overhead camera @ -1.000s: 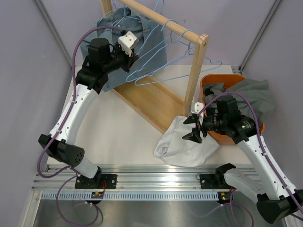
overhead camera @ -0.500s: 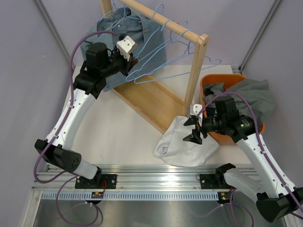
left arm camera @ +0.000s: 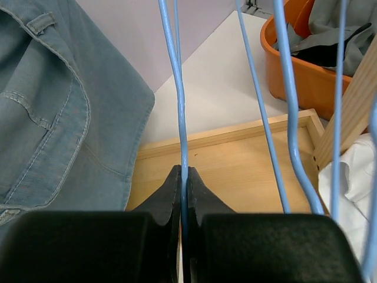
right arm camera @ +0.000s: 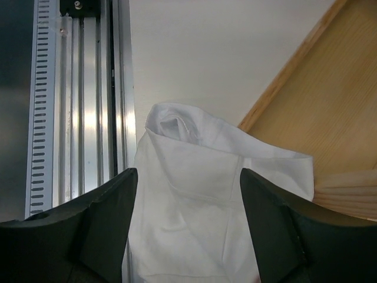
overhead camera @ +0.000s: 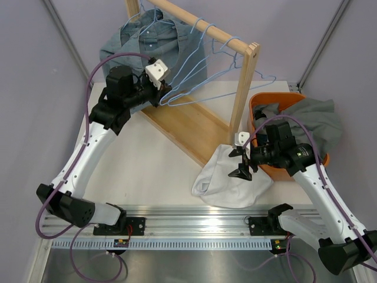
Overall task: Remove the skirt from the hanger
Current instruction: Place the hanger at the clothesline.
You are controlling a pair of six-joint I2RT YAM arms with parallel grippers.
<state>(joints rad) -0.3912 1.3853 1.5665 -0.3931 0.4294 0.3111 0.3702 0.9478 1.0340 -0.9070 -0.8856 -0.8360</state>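
Top external view: the left hand [overhead camera: 162,89] is up at about 11 o'clock over the desk [overhead camera: 147,159], level with the blue wire hangers that hang from the wooden rail [overhead camera: 200,23]. In the left wrist view its two fingers are pressed together on the thin wire of one blue hanger [left arm camera: 181,106], which runs straight up from between them; no cloth is seen on that wire. A denim garment [overhead camera: 147,41] hangs at the rail's 12 o'clock end, just to the 9 o'clock side of the clamped wire.

The white skirt [overhead camera: 227,177] lies crumpled on the desk at about 5 o'clock, off any hanger, its upper edge against the corner of the rack's wooden base tray [overhead camera: 188,127] and its 3 o'clock side against the orange bin [overhead camera: 259,106]. Grey cloth [overhead camera: 318,121] spills over the bin's rim.

The right hand [overhead camera: 240,163] is above the skirt with its fingers spread wide and nothing between them; in the right wrist view the white fabric lies below the gap, folded and rumpled.
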